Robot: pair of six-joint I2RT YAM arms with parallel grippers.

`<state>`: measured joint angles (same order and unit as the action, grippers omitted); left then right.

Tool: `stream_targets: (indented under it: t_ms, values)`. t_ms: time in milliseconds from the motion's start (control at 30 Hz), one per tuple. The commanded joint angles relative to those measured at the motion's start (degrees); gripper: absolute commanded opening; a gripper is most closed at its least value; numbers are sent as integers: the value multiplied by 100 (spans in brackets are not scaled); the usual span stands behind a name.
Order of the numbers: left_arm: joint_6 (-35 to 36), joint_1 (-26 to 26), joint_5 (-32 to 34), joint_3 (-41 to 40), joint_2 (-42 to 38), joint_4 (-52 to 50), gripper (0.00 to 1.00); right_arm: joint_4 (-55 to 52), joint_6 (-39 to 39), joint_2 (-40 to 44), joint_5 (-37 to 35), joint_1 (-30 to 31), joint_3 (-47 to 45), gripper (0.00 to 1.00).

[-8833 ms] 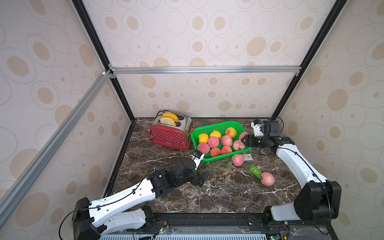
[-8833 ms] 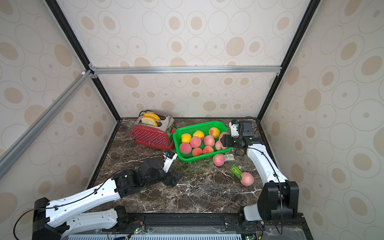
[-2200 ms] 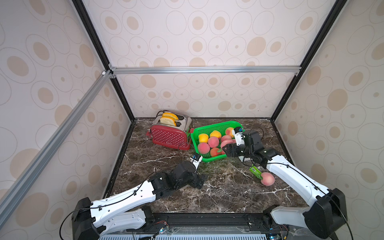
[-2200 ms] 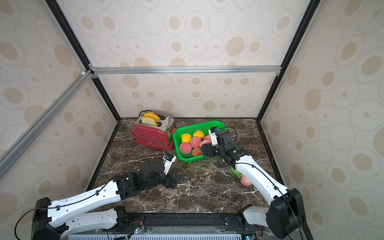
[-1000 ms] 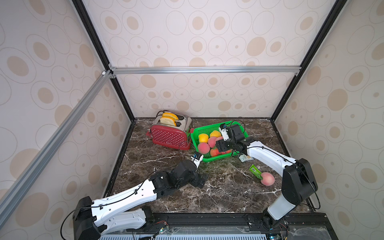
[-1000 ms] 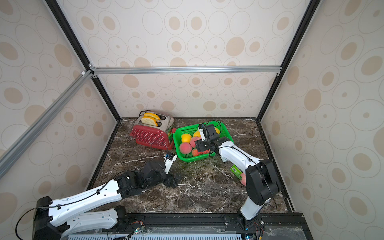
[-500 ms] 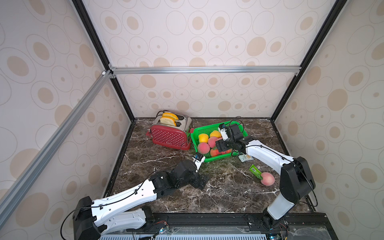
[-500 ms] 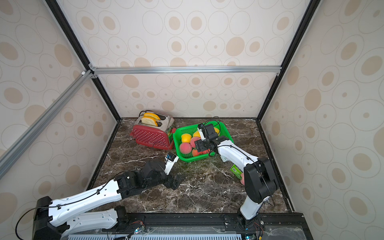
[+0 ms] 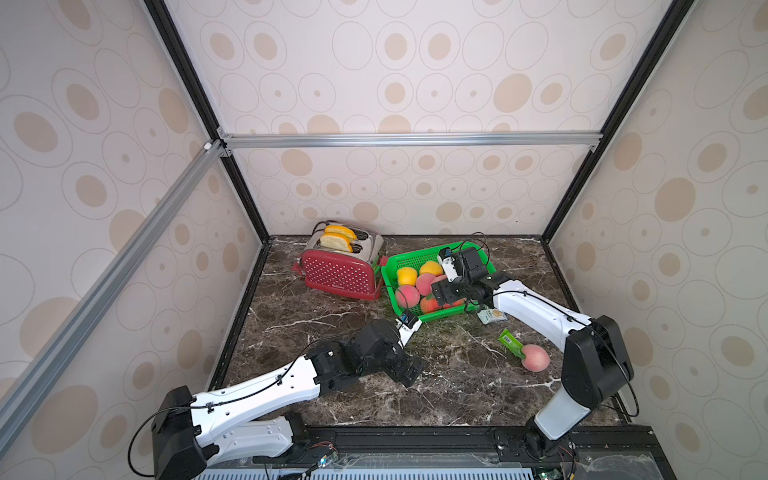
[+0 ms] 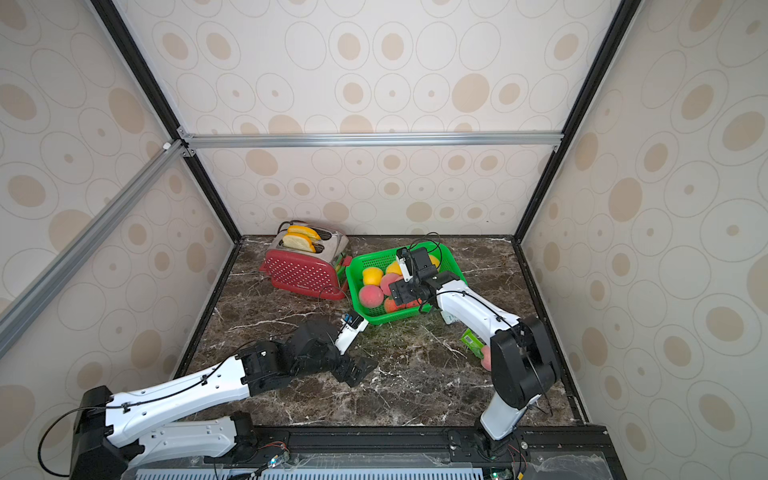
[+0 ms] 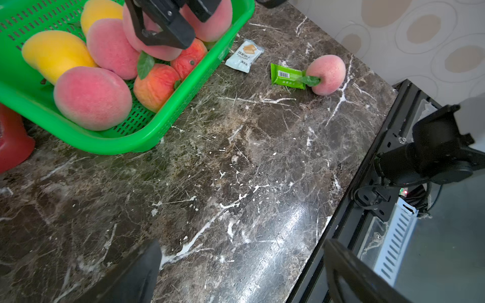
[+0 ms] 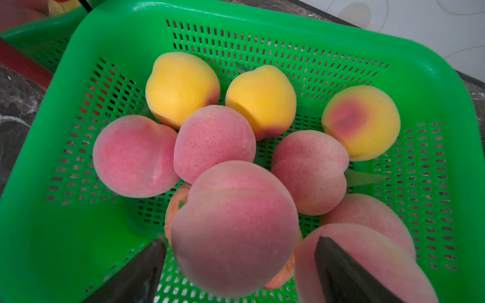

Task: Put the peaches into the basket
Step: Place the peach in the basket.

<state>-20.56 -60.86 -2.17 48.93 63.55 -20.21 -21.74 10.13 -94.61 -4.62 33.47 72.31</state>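
Right gripper point(image 12: 239, 240) now above the basket point(image 12: 236, 13), earlier beside its end, jaws parted clear of a fuzzy pink peach point(image 12: 233, 210) resting on the pile point(image 12: 212, 141), left gripper point(image 11: 241, 244) spread empty, one leafed peach point(image 9: 535, 357) on the table point(image 9: 332, 324).

I log the basket point(image 12: 262, 15) as bright green with perforated mesh, the fruit in it as pink peaches point(image 12: 233, 228), yellow peaches point(image 12: 181, 86) with a red blush and orange-red peaches point(image 11: 157, 84); the loose peach point(image 11: 326, 73) is pink with a green leaf. The toaster point(image 9: 338, 274) is red with white dots and a silver top, and its bread slices point(image 9: 334, 241) are pale with yellow crusts. I note the tabletop point(image 11: 236, 170) as dark brown marble with white veins, one wrapper point(image 11: 286, 76) green with a barcode, one packet point(image 11: 244, 55) pale blue-white, and the walls point(image 9: 395, 83) cream with tan ovals and thin rings.
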Motion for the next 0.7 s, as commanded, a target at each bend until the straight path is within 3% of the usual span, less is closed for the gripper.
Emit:
stream_targets:
  t_ms: [0, 267, 433, 667]
  values:
    - [267, -122, -108, 267, 70, 34, 99, -64, -63, 517, 27, 40, -81, 95]
    - [491, -144, -633, 249, 5, 107, 99, -62, -93, 1194, 102, 38, -543, 96]
    - [623, -236, -884, 275, 15, 86, 99, -574, -2, 1592, -235, 19, -686, 97]
    - [666, -424, -1115, 368, 186, 465, 99, -1238, 592, 2706, -413, -515, -1479, 97]
